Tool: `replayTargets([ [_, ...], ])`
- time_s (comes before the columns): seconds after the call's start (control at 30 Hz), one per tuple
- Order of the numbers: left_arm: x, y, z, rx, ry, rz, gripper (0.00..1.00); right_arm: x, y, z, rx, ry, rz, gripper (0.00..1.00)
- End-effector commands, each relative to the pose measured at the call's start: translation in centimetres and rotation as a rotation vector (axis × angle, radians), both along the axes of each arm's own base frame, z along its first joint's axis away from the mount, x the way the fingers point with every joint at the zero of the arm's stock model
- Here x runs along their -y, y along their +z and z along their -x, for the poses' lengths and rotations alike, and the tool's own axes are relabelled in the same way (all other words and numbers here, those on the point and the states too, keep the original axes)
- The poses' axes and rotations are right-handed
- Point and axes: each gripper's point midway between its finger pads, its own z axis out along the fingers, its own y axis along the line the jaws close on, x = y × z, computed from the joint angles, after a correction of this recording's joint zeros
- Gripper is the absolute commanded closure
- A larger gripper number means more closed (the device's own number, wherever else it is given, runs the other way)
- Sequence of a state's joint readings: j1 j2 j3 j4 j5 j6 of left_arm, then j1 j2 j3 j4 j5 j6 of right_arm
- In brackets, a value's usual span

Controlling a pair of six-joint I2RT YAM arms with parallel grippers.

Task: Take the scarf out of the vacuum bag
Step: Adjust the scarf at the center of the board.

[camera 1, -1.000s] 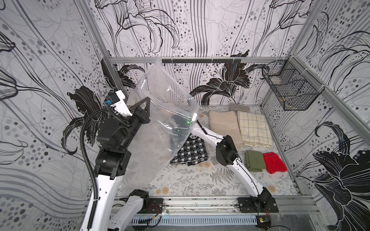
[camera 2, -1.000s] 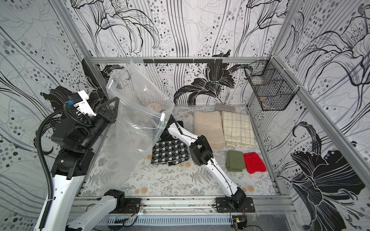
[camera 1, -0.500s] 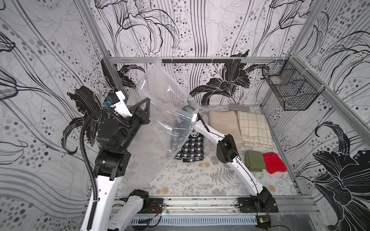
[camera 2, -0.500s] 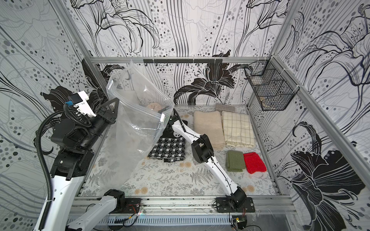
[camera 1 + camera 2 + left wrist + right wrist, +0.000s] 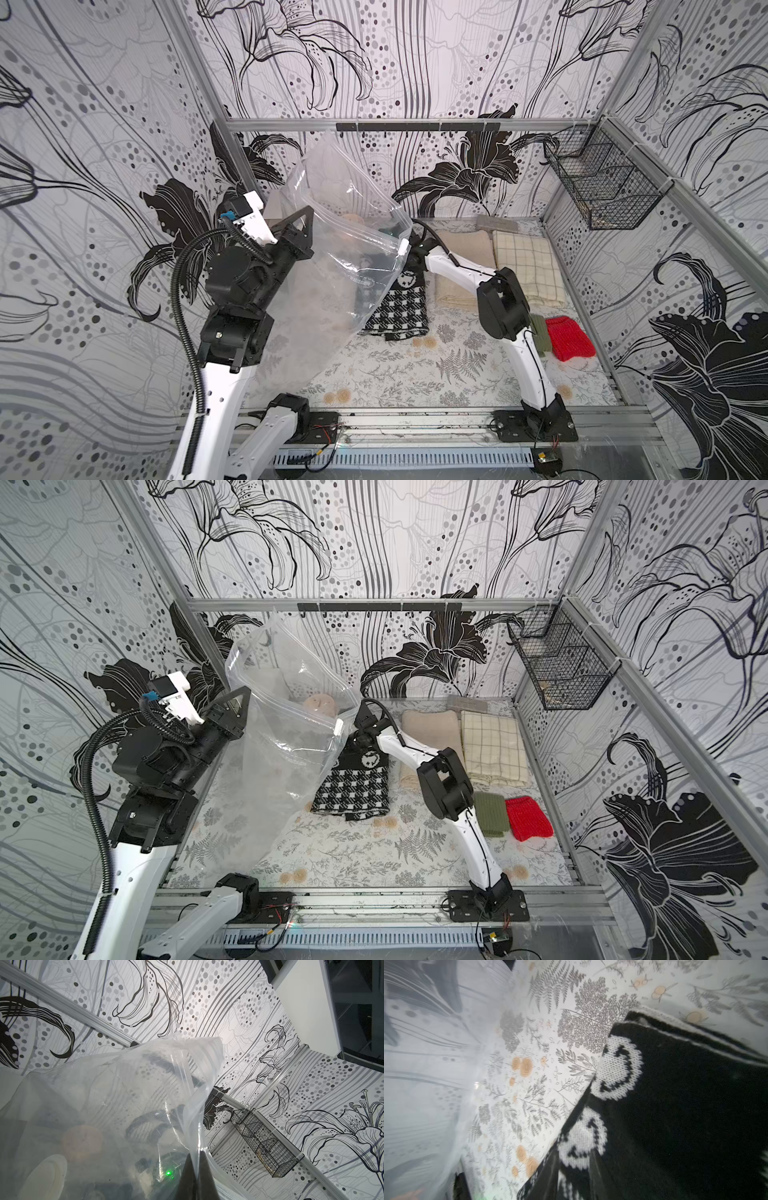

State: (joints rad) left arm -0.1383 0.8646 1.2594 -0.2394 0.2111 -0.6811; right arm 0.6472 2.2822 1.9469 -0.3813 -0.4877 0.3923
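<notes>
The vacuum bag, clear and crinkly, hangs lifted above the table's left side. My left gripper is shut on its plastic edge. The bag's white zip slider sits at the mouth. The scarf, a black-and-white knit with checks and smiley faces, lies folded on the table just right of the mouth, its left edge behind the plastic. My right gripper hovers low over the scarf's far end, fingers apart, knit showing between them.
Folded cloths lie to the right: a beige one, a checked one, a green one and a red knit. A wire basket hangs on the right wall. A grey block lies at the back.
The right gripper's jaws have parted over the scarf, which has settled flatter on the table. The left arm keeps the bag lifted in the same place.
</notes>
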Motion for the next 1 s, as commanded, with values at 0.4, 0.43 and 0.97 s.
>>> replayTargets([
  [0.4,0.2,0.3,-0.7,0.036,-0.009,-0.001,1.0,1.0,-4.8,7.5,-0.272,0.02,-0.222,1.0],
  [0.43,0.3,0.3,-0.8,0.035,-0.012,0.001,1.0,1.4,-6.2,7.4,-0.278,-0.005,-0.197,1.0],
  [0.97,0.5,-0.9,-1.8,-0.001,-0.02,0.007,1.0,4.1,1.1,12.1,-0.211,0.078,-0.255,1.0],
])
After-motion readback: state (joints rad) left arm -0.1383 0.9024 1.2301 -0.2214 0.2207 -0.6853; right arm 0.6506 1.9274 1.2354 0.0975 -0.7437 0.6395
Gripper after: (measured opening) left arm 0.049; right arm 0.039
